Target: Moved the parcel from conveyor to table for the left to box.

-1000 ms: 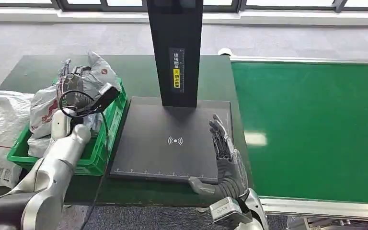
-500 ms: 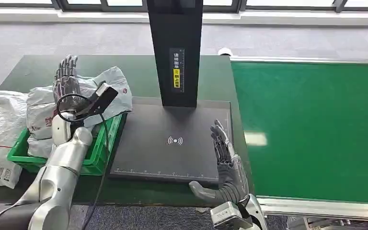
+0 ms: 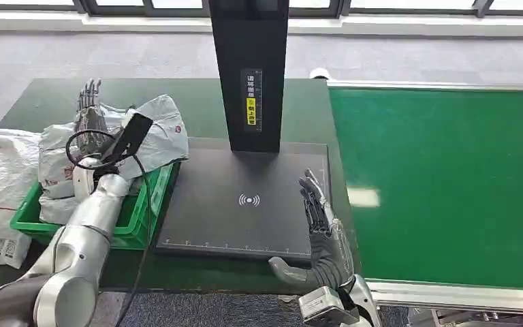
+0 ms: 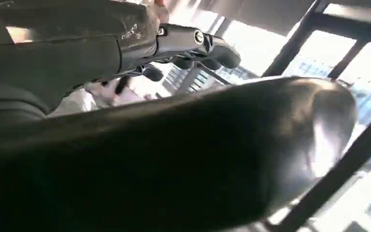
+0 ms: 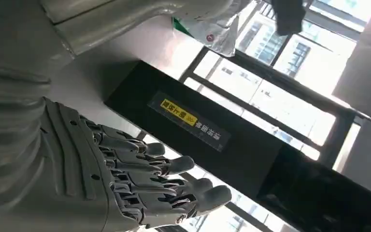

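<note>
Change: since a second ago the left hand [image 3: 90,116] has let go and risen; the grey plastic parcel [image 3: 151,133] has dropped onto the pile.
Parcel: lies on other white bags in the green plastic crate [image 3: 138,216], overhanging its rim toward the black scanner pad [image 3: 245,204].
Left hand: fingers spread, empty, above the bags.
Right hand [image 3: 320,228]: fingers straight and apart, empty, at the pad's edge on the dark green counter [image 3: 197,102].
Conveyor: green belt [image 3: 442,184], bare.
</note>
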Robot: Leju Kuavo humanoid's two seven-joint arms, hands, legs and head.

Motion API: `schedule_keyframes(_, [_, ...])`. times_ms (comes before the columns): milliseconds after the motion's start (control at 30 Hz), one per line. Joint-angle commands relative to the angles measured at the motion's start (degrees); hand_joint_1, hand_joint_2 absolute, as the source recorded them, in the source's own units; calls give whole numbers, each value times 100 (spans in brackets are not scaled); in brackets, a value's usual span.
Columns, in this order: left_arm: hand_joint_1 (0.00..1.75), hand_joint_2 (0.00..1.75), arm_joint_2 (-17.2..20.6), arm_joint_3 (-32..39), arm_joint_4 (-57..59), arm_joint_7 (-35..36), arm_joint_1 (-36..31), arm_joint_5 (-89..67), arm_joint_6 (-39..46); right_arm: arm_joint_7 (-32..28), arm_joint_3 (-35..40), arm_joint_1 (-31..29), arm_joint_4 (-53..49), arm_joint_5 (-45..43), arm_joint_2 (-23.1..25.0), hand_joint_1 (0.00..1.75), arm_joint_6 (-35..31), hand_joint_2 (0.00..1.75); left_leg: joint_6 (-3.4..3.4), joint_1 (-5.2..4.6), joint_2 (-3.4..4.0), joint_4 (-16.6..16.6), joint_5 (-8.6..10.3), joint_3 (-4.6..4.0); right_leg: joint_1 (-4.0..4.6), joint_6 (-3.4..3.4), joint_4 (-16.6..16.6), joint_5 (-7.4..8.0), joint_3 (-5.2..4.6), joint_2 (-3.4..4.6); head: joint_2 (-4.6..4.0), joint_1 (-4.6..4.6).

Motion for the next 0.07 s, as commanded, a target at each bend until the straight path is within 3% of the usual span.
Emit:
schedule_keyframes(33, [0,0,-526,-990,-2239,-1269,2021,3647,-2260,-169,-53,177,-27,-368,-213,0,-128,175,8,-12,2,-31,-6,39,-13,5,-27,-7,36,1,0,0])
schedule_keyframes(67, [0,0,-510,-1006,-2223,-1269,2008,3669,-2252,-169,-57,170,-22,-367,-210,0,-127,175,7,-11,4,-21,-12,35,-14,7,-18,-14,31,2,0,0])
